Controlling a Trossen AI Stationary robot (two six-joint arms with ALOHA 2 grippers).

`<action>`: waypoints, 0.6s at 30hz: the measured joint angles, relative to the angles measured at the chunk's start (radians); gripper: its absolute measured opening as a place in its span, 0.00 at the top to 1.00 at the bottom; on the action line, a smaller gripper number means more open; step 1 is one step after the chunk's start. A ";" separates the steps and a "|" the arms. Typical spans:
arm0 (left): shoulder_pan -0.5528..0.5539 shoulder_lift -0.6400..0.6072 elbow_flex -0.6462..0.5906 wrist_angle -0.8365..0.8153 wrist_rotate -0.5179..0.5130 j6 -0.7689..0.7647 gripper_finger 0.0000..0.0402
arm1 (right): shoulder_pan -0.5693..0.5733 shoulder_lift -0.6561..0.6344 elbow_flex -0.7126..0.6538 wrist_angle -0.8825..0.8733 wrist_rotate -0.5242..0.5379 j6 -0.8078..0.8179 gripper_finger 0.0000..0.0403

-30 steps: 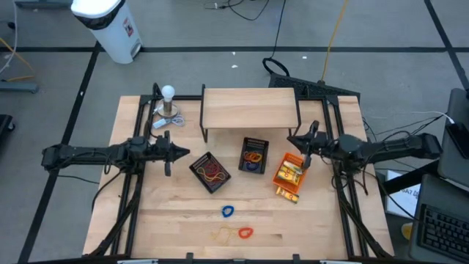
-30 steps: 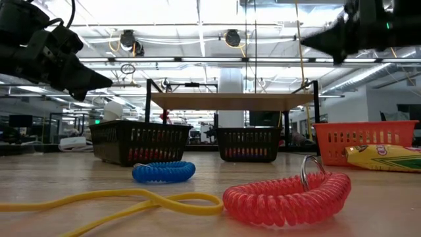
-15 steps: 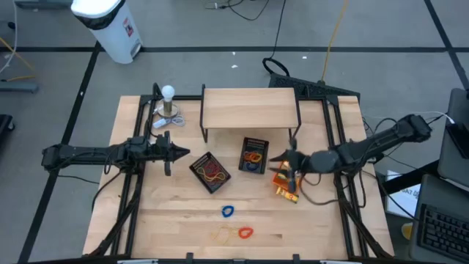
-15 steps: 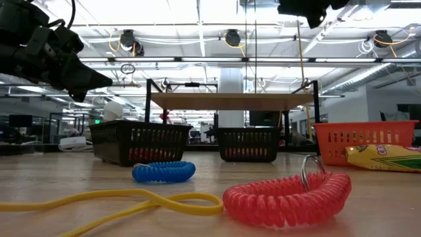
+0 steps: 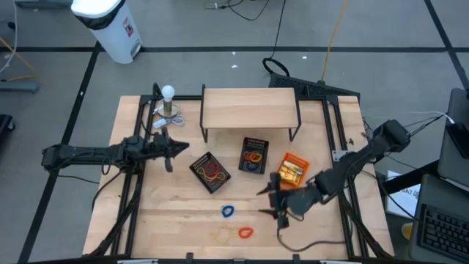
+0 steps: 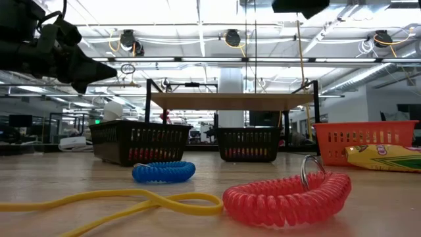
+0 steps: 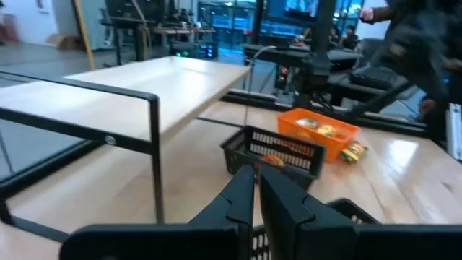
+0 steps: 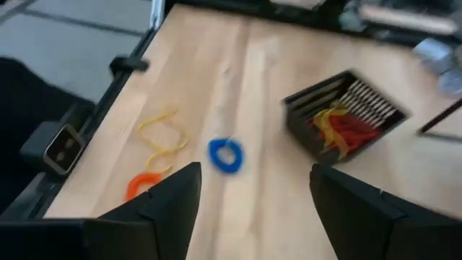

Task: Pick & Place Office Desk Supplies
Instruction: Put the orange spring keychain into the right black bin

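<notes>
On the open tabletop (image 5: 161,213) you've got three loose coils: one blue (image 5: 228,212), one red (image 5: 245,233), one yellow (image 5: 222,235).
Right gripper (image 5: 270,202) jaws apart; left gripper (image 5: 182,147) jaws together, empty.

The high camera looks straight down on my whole table (image 5: 176,220). The low one sits at table-top height, close behind the red coil (image 6: 284,197) and blue coil (image 6: 164,172), facing the far trays. My right wrist camera looks down past my right gripper (image 8: 254,198) at those same coils. My left wrist camera looks level past my left gripper (image 7: 258,189) toward the orange tray (image 7: 317,130).
</notes>
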 joint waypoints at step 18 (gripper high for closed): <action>0.000 0.000 0.000 -0.058 -0.030 -0.046 0.94 | 0.046 0.422 0.215 -0.001 -0.155 0.077 0.38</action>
